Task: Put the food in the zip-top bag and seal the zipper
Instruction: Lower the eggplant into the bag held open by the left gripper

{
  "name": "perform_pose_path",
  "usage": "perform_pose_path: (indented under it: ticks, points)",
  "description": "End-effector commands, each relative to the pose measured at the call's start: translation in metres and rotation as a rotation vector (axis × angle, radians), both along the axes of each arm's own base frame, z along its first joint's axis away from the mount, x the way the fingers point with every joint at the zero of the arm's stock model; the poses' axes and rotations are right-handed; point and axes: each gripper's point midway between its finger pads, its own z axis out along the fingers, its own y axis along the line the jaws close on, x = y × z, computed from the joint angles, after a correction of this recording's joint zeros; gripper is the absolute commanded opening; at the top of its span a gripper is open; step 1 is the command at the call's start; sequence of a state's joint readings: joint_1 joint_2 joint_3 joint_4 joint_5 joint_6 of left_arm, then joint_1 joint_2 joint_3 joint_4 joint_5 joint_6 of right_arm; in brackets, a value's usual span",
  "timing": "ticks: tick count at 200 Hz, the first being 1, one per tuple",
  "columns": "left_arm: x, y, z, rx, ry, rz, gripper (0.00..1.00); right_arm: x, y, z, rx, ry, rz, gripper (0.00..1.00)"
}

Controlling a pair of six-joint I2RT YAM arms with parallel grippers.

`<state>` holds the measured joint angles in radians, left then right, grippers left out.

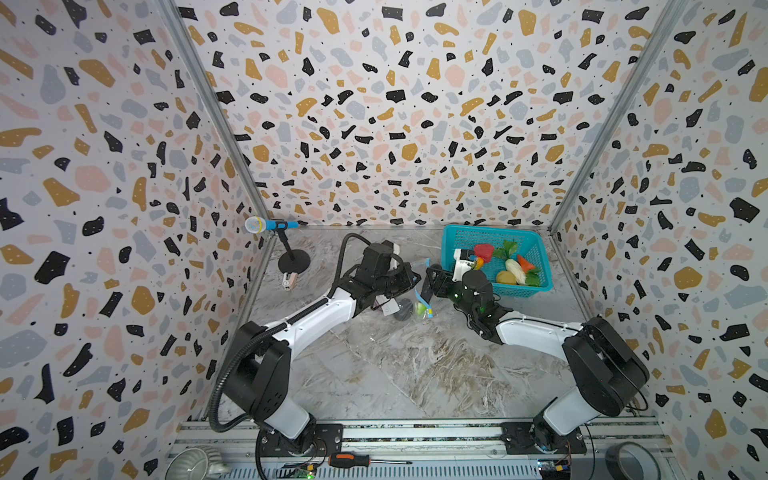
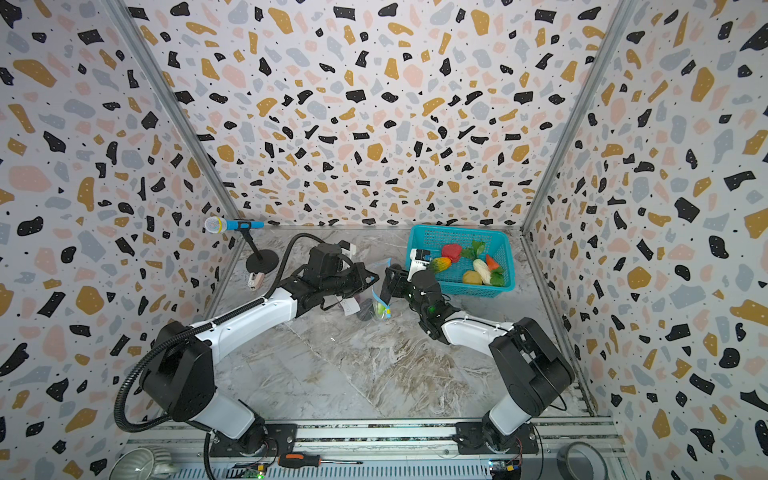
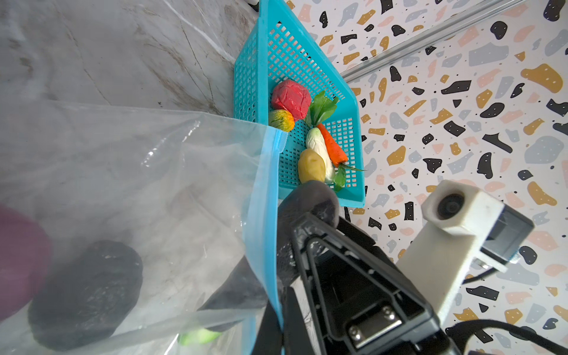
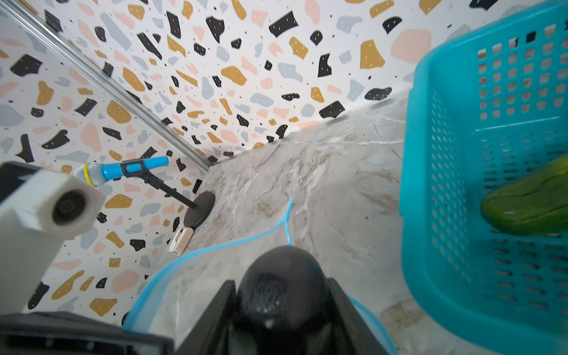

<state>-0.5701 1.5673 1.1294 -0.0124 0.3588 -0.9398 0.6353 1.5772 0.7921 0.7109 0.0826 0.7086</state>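
Near the table's [image 1: 395, 365] back edge, the left gripper [image 1: 417, 277] clamps the clear crinkly zip-top bag [image 3: 138, 184], right gripper partly open; the slick film may slip.

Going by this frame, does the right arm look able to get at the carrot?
Probably yes: the carrot lies uncovered in the open basket beside the right gripper.

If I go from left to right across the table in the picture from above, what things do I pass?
In a top view: toy microphone on its stand → zip-top bag → teal basket.
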Motion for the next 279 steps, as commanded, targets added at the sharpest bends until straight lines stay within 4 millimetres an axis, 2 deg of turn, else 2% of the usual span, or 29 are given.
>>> perform_pose_path:
  ticks: [1,39,97,153,180,215,244,279]
  points:
    - [0.003,-0.003,0.018,-0.048,-0.044,-0.008,0.0,0.006,-0.001,0.033,0.048,-0.097,-0.038,0.47]
    - [0.003,-0.004,0.023,-0.071,-0.05,-0.003,0.0,0.001,0.014,0.028,0.031,-0.108,-0.025,0.46]
    - [0.003,-0.005,0.034,-0.096,-0.068,-0.001,0.0,-0.012,0.015,0.009,0.02,-0.071,-0.013,0.47]
    - [0.003,-0.005,0.036,-0.106,-0.07,0.004,0.0,-0.019,0.015,0.001,0.079,0.005,0.013,0.49]
    - [0.003,-0.005,0.037,-0.116,-0.072,0.004,0.0,-0.02,0.018,-0.009,0.098,0.06,0.039,0.49]
    - [0.0,-0.005,0.032,-0.107,-0.062,-0.006,0.0,-0.019,0.019,-0.025,0.074,0.119,0.075,0.56]
    - [-0.001,-0.006,0.026,-0.092,-0.046,-0.021,0.0,-0.013,0.011,-0.021,0.067,0.118,0.07,0.61]
    - [0.001,-0.007,0.028,-0.088,-0.049,-0.021,0.0,-0.008,0.002,0.003,0.024,0.12,0.068,0.62]
